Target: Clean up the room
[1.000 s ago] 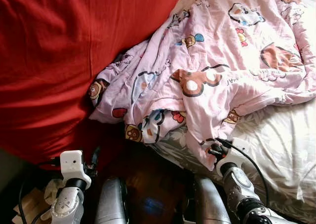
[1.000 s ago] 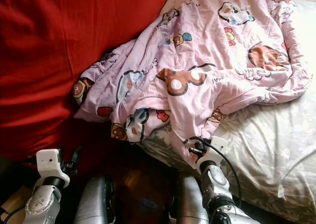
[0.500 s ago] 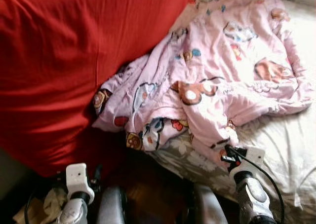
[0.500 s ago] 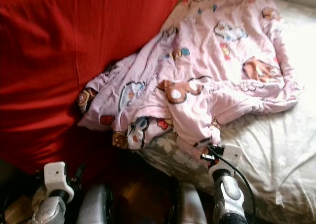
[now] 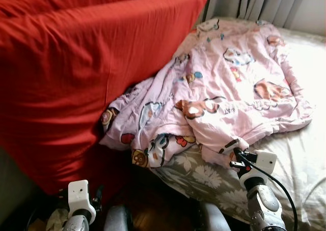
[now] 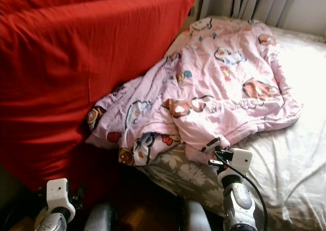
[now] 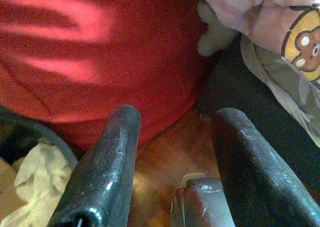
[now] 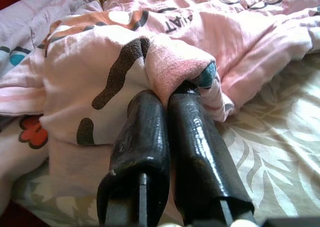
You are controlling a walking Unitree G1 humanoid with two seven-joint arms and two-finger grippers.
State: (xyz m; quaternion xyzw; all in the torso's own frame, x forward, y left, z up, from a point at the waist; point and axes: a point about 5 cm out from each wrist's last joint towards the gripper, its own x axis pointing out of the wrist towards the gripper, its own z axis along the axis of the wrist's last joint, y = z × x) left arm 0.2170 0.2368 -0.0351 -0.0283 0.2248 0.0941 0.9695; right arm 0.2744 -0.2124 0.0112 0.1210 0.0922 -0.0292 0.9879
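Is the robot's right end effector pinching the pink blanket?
Yes, the right end effector has its two black fingers pressed together on a fold of the pink blanket.

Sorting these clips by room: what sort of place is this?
Most likely a bedroom: a bed with a leaf-print sheet, a rumpled pink cartoon blanket on it, and curtains behind.

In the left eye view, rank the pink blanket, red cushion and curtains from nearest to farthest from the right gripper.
1. Pink blanket: its near corner is pinched in the right gripper, at the bed's front edge.
2. Red cushion: across to the robot's left, leaning beside the bed.
3. Curtains: far end of the bed, behind the blanket.
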